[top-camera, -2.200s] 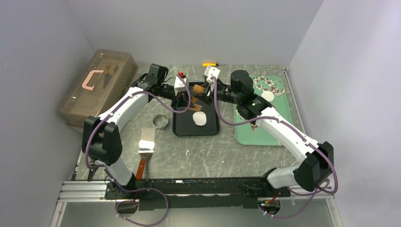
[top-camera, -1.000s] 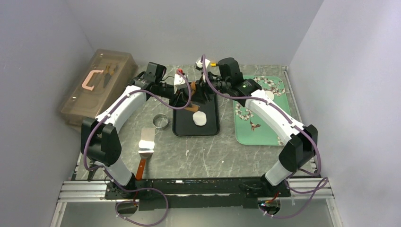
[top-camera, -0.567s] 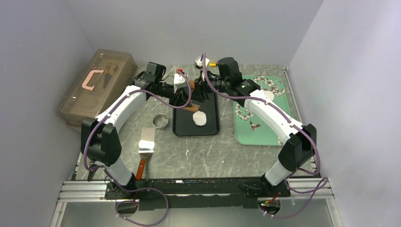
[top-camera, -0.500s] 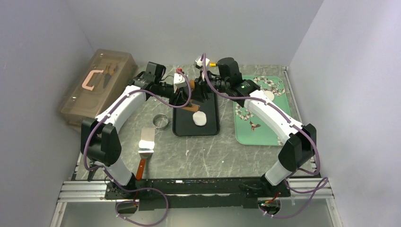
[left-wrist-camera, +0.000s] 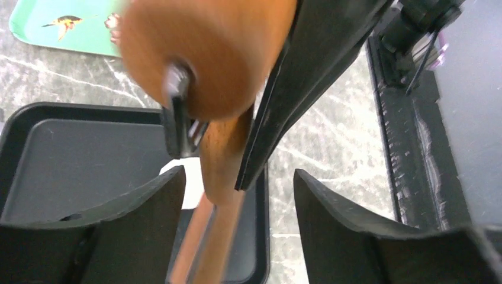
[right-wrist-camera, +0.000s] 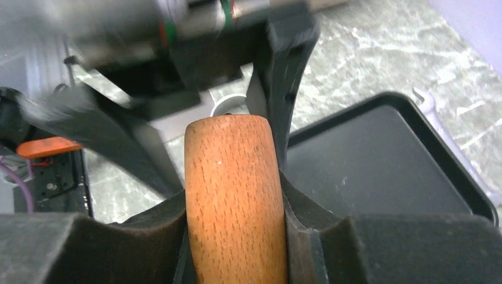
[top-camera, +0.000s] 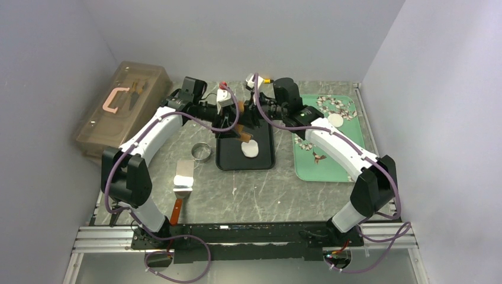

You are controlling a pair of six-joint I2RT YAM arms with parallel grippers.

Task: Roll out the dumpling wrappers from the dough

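Top external view has both arms meeting over the far end of the black tray point(top-camera: 228, 161). The dough point(top-camera: 250, 149) lies as a flat white lump near the middle of the black tray. One wrapper point(top-camera: 335, 120) rests on the green tray point(top-camera: 331, 168), right of the black tray. The right gripper point(right-wrist-camera: 234, 198) is clamped on the roller point(right-wrist-camera: 231, 160), pads pressed to its wooden handle. The left gripper point(left-wrist-camera: 237, 180) stands wide, its fingers point(left-wrist-camera: 136, 225) either side of the roller's other end, gaps showing. The roller slants over the black tray's far half, just beyond the dough.
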